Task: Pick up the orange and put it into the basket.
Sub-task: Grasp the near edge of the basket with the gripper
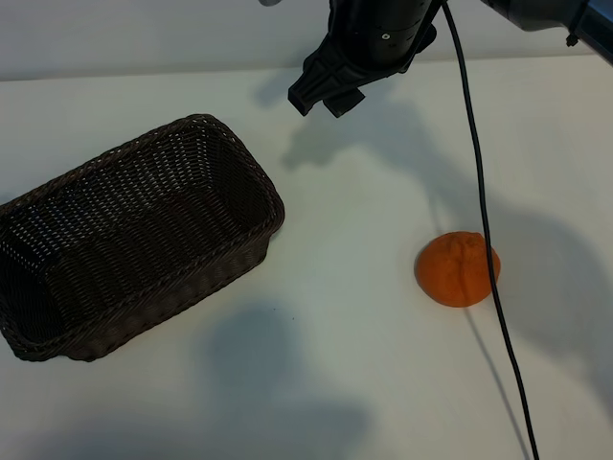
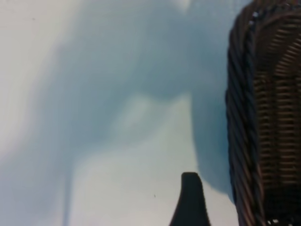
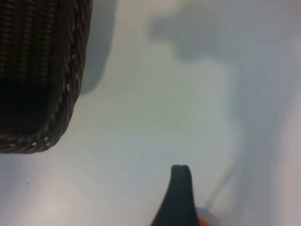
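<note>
The orange (image 1: 458,269) lies on the white table at the right, clear of everything. The dark wicker basket (image 1: 57,331) stands empty at the left. The one arm that shows in the exterior view reaches in from the top right, and I take it for my right arm. Its gripper (image 1: 324,100) hangs open and empty above the table's far side, beyond the basket's far corner. In the right wrist view one dark finger (image 3: 181,193) shows, with a sliver of the orange (image 3: 203,221) beside it and the basket (image 3: 70,94) farther off. The left wrist view shows one finger (image 2: 190,200) over bare table beside the basket (image 2: 244,117); nothing is held.
A black cable (image 1: 484,220) hangs from the arm and runs down across the orange's right side to the table's near edge. Bare white table (image 1: 345,287) separates basket and orange. Arm shadows fall on the near part of the table.
</note>
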Robot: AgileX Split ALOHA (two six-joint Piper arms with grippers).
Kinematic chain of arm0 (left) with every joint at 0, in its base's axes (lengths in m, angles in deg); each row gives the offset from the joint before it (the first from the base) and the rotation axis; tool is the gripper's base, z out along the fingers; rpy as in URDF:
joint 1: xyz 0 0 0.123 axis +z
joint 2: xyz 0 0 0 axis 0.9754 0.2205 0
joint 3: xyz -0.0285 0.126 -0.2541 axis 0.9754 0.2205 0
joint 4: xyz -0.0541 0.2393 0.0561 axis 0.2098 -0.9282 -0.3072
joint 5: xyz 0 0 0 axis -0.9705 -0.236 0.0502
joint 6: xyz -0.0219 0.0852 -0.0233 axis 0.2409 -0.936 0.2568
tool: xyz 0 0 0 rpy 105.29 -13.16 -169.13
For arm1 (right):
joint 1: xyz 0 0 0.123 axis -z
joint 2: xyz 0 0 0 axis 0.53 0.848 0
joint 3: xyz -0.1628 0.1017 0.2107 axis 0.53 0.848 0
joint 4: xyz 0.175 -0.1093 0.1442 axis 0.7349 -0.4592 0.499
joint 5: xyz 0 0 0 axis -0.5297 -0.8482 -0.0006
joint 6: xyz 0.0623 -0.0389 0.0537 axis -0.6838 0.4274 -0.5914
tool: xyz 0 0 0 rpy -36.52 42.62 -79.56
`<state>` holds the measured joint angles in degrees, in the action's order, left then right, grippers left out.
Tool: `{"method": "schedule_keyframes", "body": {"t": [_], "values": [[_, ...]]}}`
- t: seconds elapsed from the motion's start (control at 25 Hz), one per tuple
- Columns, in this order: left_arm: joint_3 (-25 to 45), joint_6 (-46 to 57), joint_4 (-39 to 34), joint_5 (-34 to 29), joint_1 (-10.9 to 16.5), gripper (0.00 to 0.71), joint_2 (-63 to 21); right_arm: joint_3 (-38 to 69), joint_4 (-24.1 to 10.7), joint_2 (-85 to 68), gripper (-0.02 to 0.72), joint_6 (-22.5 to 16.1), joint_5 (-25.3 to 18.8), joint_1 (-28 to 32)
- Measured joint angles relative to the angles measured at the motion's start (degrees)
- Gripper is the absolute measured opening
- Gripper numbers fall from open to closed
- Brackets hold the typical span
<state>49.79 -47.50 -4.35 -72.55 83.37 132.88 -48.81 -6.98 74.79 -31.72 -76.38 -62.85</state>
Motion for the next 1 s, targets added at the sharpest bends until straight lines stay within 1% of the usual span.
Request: {"method": "schedule_keyframes", "body": {"t": [0.32,0.56,0.72,1.0], "values": [[0.12,1.57,0.00,3.44,0.00,0.588,8.78,0.00,0.00,0.00,0.592,0.81,0.00,0.00],[0.12,2.16,0.00,8.64,0.00,0.588,15.03,0.00,0.00,0.00,0.592,0.85,0.00,0.00],[0.12,2.29,0.38,10.80,0.00,0.588,18.83,0.00,0.00,0.00,0.592,0.85,0.00,0.00],[0.12,2.29,0.96,13.98,0.00,0.588,22.31,0.00,0.00,0.00,0.592,0.88,0.00,0.00]]}}
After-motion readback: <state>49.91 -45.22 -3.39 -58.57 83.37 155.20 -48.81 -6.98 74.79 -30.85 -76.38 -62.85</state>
